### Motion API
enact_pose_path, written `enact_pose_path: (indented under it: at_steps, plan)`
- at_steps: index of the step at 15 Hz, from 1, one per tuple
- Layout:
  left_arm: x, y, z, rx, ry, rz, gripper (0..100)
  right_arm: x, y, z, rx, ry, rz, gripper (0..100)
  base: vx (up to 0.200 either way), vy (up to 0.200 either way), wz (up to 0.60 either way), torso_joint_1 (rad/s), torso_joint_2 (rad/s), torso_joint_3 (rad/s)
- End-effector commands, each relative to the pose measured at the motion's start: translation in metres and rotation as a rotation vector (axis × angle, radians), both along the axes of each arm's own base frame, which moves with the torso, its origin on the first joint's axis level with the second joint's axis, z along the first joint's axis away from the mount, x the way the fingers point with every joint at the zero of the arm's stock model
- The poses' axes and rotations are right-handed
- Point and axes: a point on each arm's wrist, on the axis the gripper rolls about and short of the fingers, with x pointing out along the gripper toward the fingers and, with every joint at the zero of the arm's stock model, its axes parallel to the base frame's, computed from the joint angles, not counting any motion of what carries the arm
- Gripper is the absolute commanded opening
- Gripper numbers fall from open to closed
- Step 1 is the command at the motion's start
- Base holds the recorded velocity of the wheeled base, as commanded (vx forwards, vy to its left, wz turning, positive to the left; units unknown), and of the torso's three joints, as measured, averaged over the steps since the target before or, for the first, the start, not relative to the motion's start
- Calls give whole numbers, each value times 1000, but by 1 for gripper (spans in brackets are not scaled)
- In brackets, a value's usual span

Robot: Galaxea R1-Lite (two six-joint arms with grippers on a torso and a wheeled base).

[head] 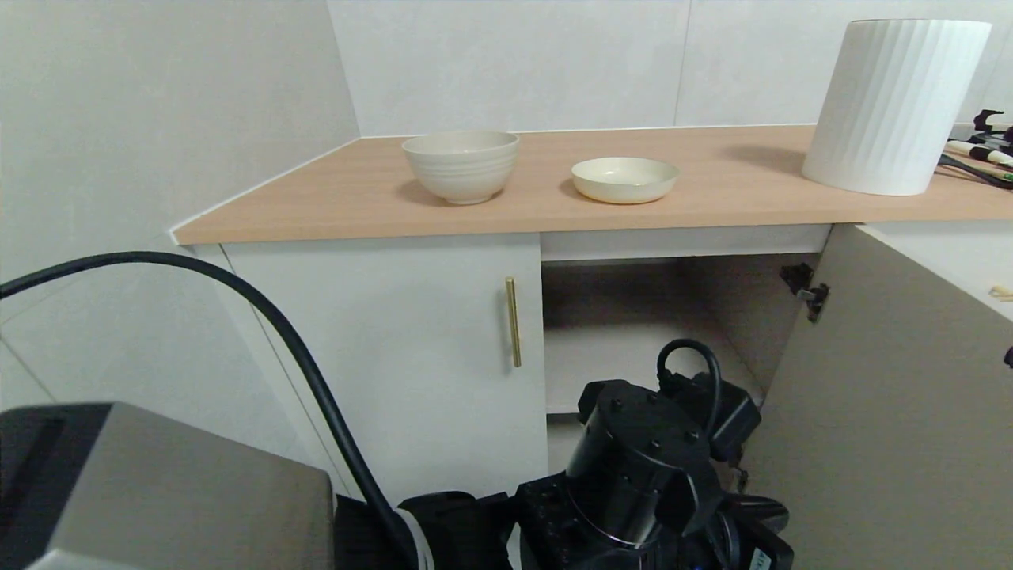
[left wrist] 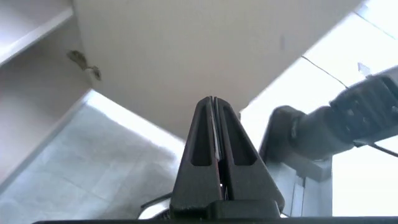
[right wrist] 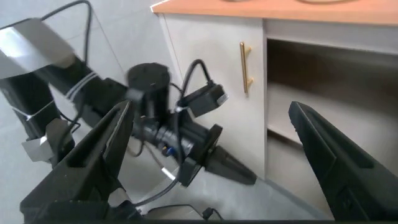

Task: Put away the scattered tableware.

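A pale-tiled kitchen corner, with a white cabinet [head: 380, 332] under a light wooden countertop [head: 712, 190].
The left gripper [left wrist: 212, 106] is held low before the cabinet's open compartment, fingers pressed together with nothing between them; the right gripper [right wrist: 210, 107] is turned towards the cabinet, spread wide and empty. On the cabinet's top, a cream ribbed bowl [head: 460, 165] is set above the closed door, a cream shallow dish [head: 624, 178] above the open compartment, and a tall white ribbed cylinder [head: 898, 103] above the open door's hinge.

1 bowl [head: 460, 165], 1 shallow dish [head: 624, 179]; 1 ribbed wht bin [head: 897, 103]
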Motion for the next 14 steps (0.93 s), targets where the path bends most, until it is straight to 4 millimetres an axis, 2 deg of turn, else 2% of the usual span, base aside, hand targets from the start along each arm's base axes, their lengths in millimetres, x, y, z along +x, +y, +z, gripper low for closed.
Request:
enact_pose_path:
  at_steps: [1,2,5,6,7,9,12,13,14]
  plan:
    - [1,1,3,-7,-4,6,0,2,2,-1,-7,8,2,100,0,0,0,0,0,0]
    - [3,6,9,-19,-14,29,0,4,4,-2,-15,18,2,100,0,0,0,0,0,0]
    - [27,44,34,-54,-55,181,0,18,16,-14,-77,95,-1,100,0,0,0,0,0,0]
    - [30,49,37,-59,-58,194,0,20,17,-16,-82,103,-1,100,0,0,0,0,0,0]
    - [43,79,53,-82,-78,273,0,30,26,-18,-106,138,0,100,0,0,0,0,0,0]
    - [53,117,72,-116,-107,369,0,49,42,-19,-141,178,0,100,0,0,0,0,0,0]
    - [46,169,90,-134,-146,479,0,87,72,-9,-144,181,-9,100,0,0,0,0,0,0]
    - [42,184,92,-109,-154,505,100,99,81,-3,-141,176,-14,100,0,0,0,0,0,0]
    - [40,199,91,-77,-167,532,100,111,88,1,-144,174,-26,100,0,0,0,0,0,0]
